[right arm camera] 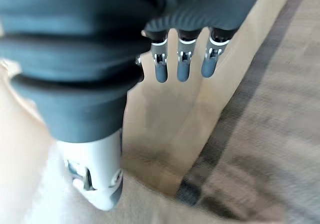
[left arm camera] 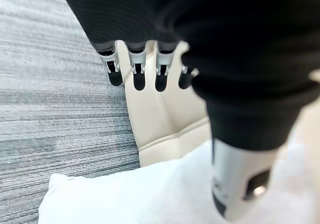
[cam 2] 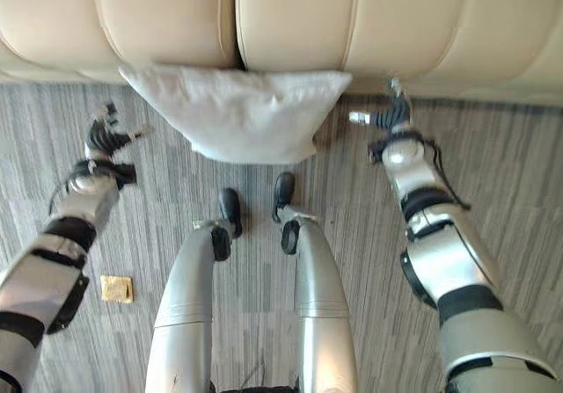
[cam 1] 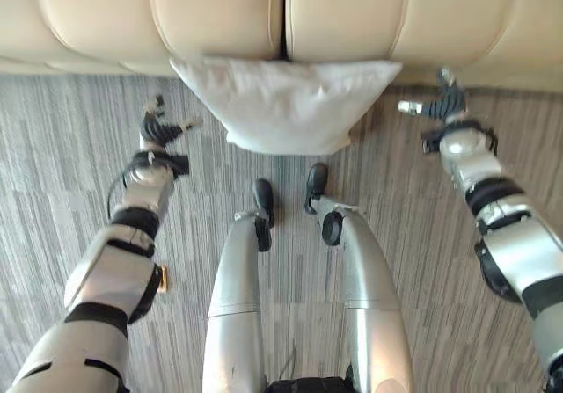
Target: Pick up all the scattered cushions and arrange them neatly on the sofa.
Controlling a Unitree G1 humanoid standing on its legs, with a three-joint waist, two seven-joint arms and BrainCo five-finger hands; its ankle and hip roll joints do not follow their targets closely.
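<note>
A white cushion lies on the grey carpet, its top edge leaning against the front of the cream sofa. My left hand hovers above the carpet a short way to the cushion's left, open and empty. My right hand is near the cushion's right corner, close to the sofa front, also open and empty. In the left wrist view the fingers are relaxed, with the thumb over the cushion. In the right wrist view the fingers point at the sofa base.
The sofa's seat front runs across the whole far side. Striped grey carpet spreads on both sides of the cushion. A small tan square lies on the carpet by my left arm.
</note>
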